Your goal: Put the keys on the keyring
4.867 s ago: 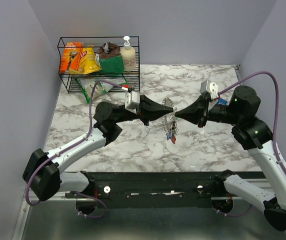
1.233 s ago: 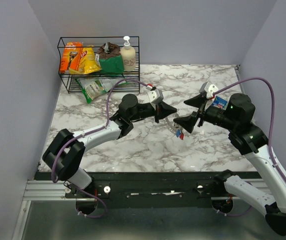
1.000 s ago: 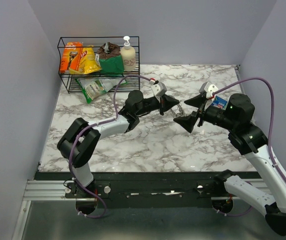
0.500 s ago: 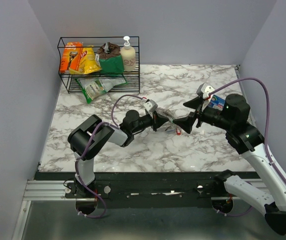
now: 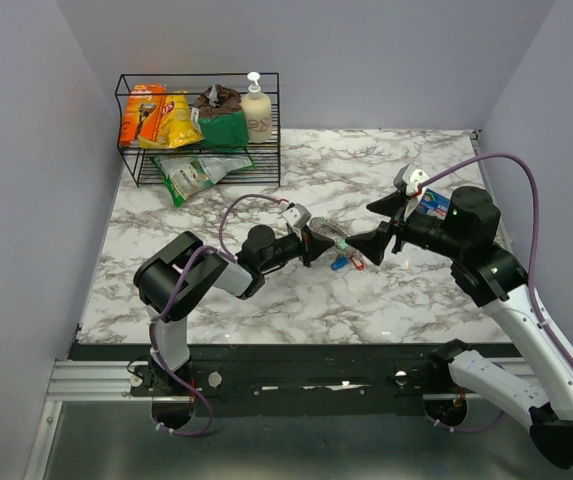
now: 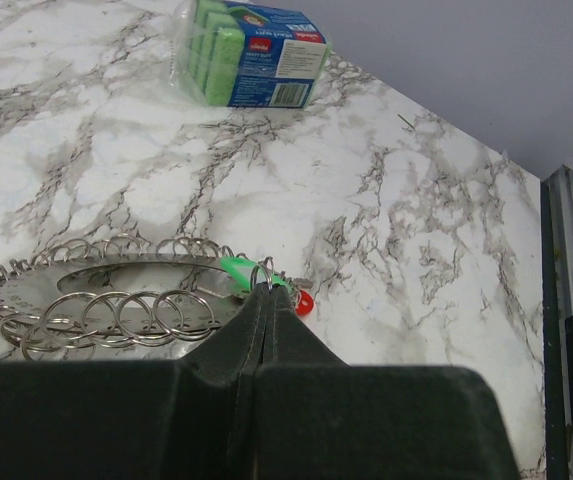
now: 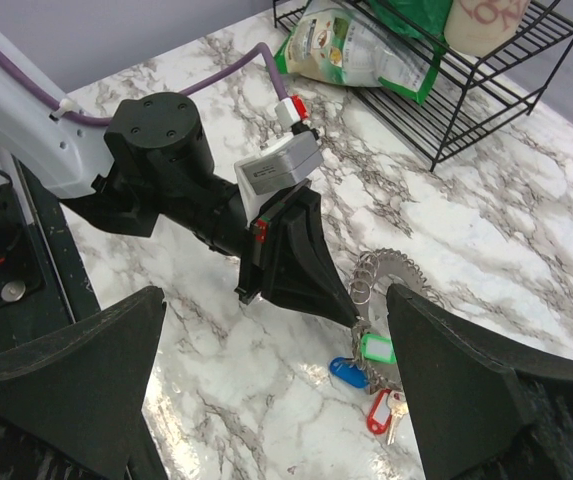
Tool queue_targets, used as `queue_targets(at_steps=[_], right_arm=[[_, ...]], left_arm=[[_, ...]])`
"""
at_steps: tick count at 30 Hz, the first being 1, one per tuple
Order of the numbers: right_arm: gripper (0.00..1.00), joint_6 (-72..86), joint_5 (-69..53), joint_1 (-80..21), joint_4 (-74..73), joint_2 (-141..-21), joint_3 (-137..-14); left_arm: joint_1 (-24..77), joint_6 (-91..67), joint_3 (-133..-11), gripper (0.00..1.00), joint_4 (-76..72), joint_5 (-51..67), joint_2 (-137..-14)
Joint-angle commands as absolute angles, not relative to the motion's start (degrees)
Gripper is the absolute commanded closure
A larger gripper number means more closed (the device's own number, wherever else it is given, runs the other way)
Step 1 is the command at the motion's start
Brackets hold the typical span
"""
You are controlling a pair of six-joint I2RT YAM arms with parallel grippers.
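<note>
Spiky key wreath stuck between two black grippers, mid-table

Just right of centre in the top view, the left gripper (image 5: 326, 244) was pinched flat shut on the edge of the keyring (image 5: 334, 230), a thin metal hoop bristling with shiny silver loops, lying on the glossy marbled table (image 5: 266, 300). Right beside it, lower right, sat the keys (image 7: 376, 350) with smooth green, blue and red plastic tags. The right gripper (image 5: 377, 226) gaped wide, holding nothing.
</note>
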State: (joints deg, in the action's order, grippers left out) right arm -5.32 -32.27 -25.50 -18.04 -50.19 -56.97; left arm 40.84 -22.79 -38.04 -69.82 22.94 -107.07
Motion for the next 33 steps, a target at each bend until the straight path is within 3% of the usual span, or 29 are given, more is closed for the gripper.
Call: queue_targets(at_steps=[1,10,16,25,26,27,28,33], right_arm=[[0.0,-4.4,-33.48,-25.22,-16.87,-50.19,-56.07],[0.0,-4.04,-34.37,-25.22,-16.7,-50.54,-55.81],[0.0,-3.69,-34.63,-25.22,-16.44,-50.36,-55.46],[0.0,-3.6,-35.07,-25.22,-16.17,-50.1,-55.37],[0.0,-3.6,-35.16,-25.22,-16.08,-50.18,-55.46],[0.0,-3.6,-35.07,-25.22,-16.08,-50.1,-55.46],[0.0,-3.52,-35.07,-25.22,-16.08,-50.18,-55.46],[0.0,-3.52,-34.98,-25.22,-15.82,-50.36,-55.55]], left_arm=[[40.87,-23.29,-35.78,0.99,-72.07,22.15,-104.68],[41.48,-23.55,-31.47,0.92,-72.07,20.48,-103.1],[42.63,-23.73,-29.27,0.81,-72.07,18.73,-102.83],[43.68,-21.36,-26.19,0.39,-71.28,14.94,-98.01],[43.68,-21.18,-26.1,0.32,-70.76,14.77,-96.08],[43.68,-21.01,-26.1,0.12,-69.62,14.59,-95.02],[43.68,-20.83,-26.28,0.01,-69.09,14.59,-93.97],[43.59,-21.27,-27.16,0.01,-66.71,15.38,-86.5]])
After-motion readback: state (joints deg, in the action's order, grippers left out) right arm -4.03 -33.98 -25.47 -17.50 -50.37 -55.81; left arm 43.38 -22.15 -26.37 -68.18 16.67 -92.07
